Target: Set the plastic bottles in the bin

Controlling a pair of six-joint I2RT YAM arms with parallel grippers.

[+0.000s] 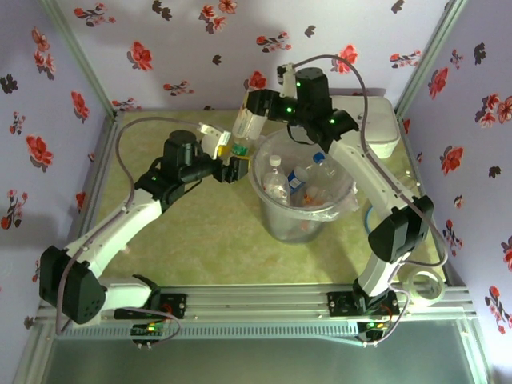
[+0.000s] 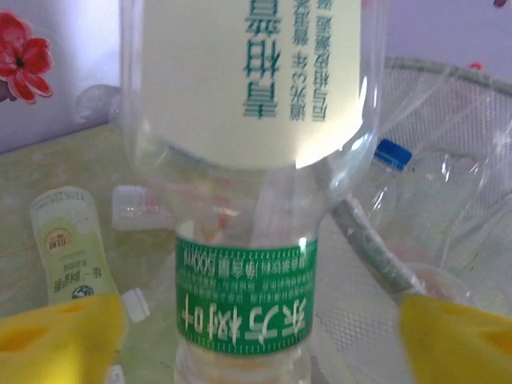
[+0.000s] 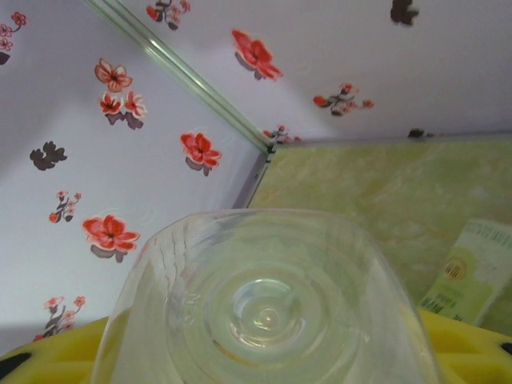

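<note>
Now, right gripper [image 1: 258, 108]: clamped on the base end of a cream-labelled bottle [image 2: 248, 96].
Left gripper [image 2: 260, 340]: jaws wide, either side of its green-banded neck, not touching.
Bin [image 1: 276, 224]: just right of my left gripper, rim beside the bottle; other bottles [image 1: 298, 178] inside.
Risk: if my right lets go before my left closes, the bottle likely drops outside the rim; the slick neck could slip from a shallow pinch.

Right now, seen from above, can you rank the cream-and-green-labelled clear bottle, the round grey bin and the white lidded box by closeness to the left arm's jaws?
1. Clear plastic bottle with cream and green labels: between the jaws of the left gripper.
2. Round translucent grey bin: just to the right.
3. White rounded lidded box: far right corner.
</note>
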